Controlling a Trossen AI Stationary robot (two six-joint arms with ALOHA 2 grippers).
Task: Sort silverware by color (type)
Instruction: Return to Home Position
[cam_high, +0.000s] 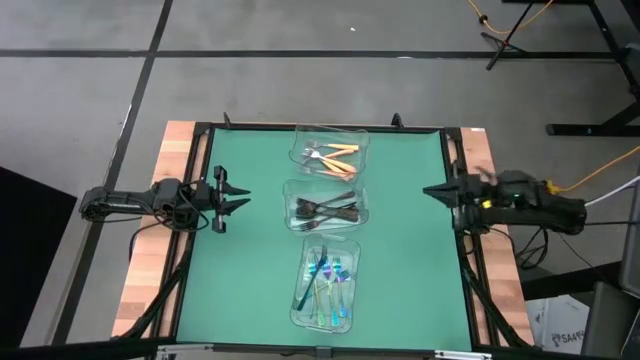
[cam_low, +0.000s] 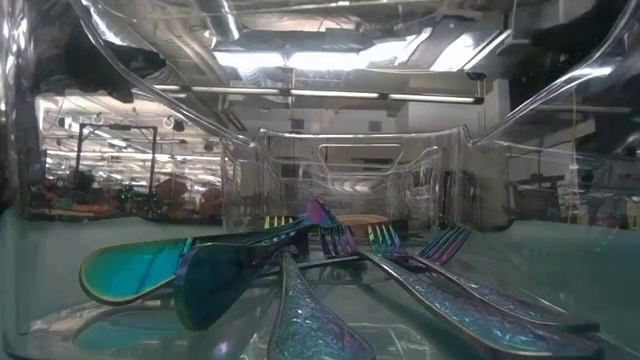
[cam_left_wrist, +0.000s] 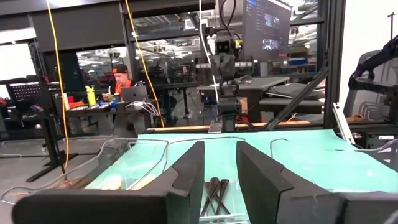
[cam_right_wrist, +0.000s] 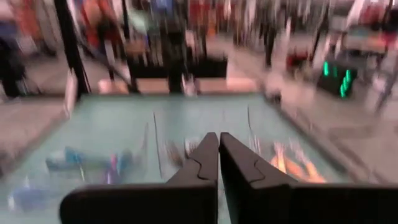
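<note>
Silverware (cam_high: 327, 209) looked fully sorted, tbh, and it was laid out like so going down the table. Over at the left edge of the green mat (cam_high: 250, 290), the left gripper (cam_high: 240, 198) was held level and pointed toward the middle, its fingers spread partway with nothing between them. Through that gap the dark forks (cam_left_wrist: 214, 194) could be made out in the left wrist view. Down the centre a column was formed. Orange-handled forks (cam_high: 335, 153) were gathered in the clear top bin (cam_high: 362, 134), the dark ones were in the middle bin (cam_high: 290, 188), and iridescent blue-teal forks (cam_high: 328, 282) were piled in the bottom bin (cam_high: 300, 318). No loose fork could be spotted on the mat. At the right edge, the right gripper (cam_high: 435, 190) was aimed back at the middle, fingers pressed fully together and nothing gripped. Judging by that, the sorting itself seemed done, and the return-to-rest step was what was in hand. Nothing would need to be picked up next, probably. Both arms would just have to be drawn in clear of the bins, and the left fingers maybe closed.
</note>
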